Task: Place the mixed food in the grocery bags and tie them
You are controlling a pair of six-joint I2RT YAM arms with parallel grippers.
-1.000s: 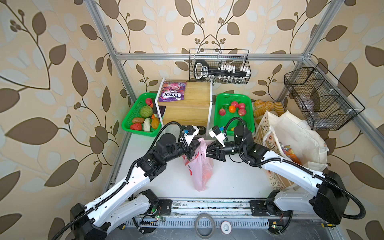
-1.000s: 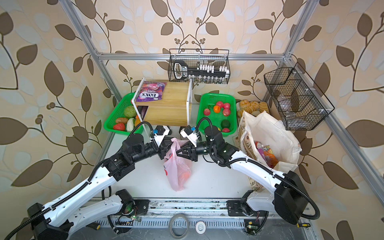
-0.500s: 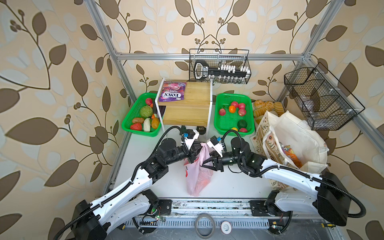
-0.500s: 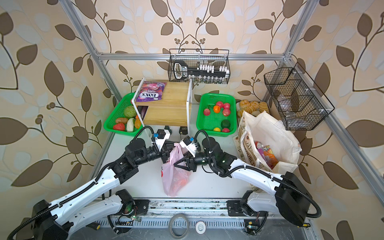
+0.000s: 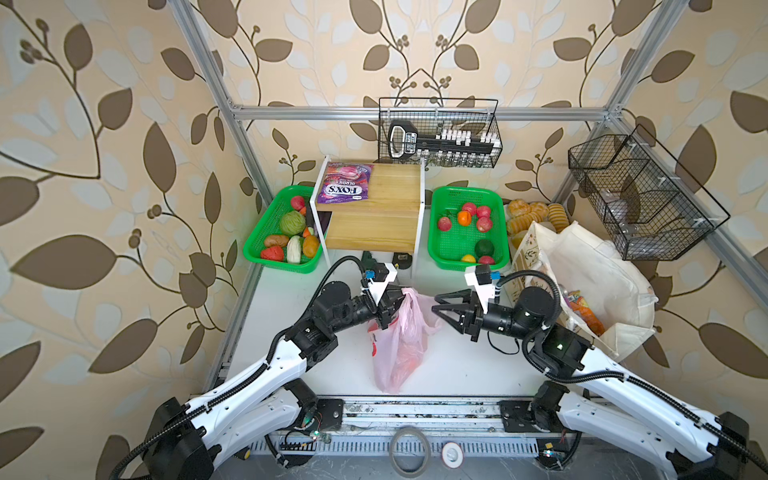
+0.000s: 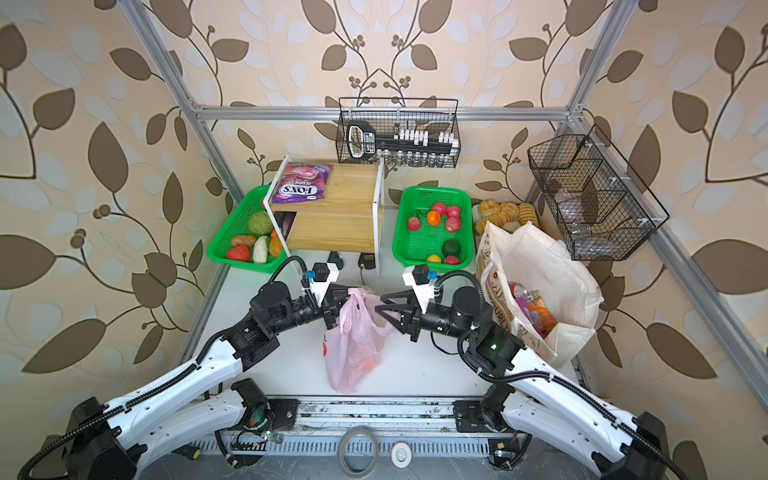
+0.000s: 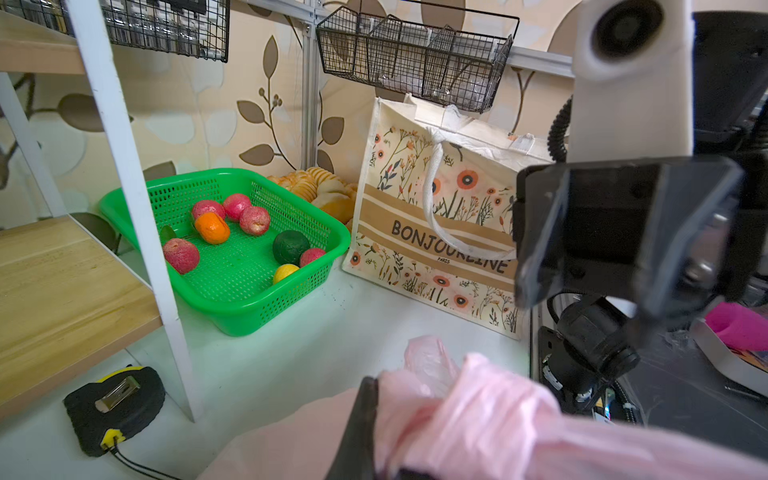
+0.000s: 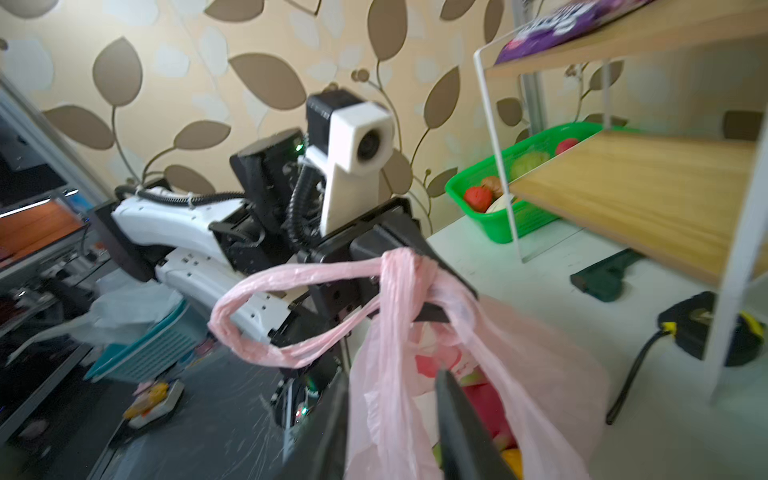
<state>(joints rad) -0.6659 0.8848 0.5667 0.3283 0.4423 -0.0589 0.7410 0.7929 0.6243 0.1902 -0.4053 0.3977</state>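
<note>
At mid-table, the pink bag [image 5: 399, 345] is now released by the spread right gripper [image 5: 435, 304], pinched by the left gripper [image 5: 397, 297]; knot judged unfinished.

Left gripper [image 7: 374, 419] pinches bunched pink bag [image 7: 478, 407].

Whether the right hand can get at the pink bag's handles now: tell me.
Probably yes. The right hand is open and points at the pink bag with nothing between them; the shut left hand pinches the handles, so room there is tight.
</note>
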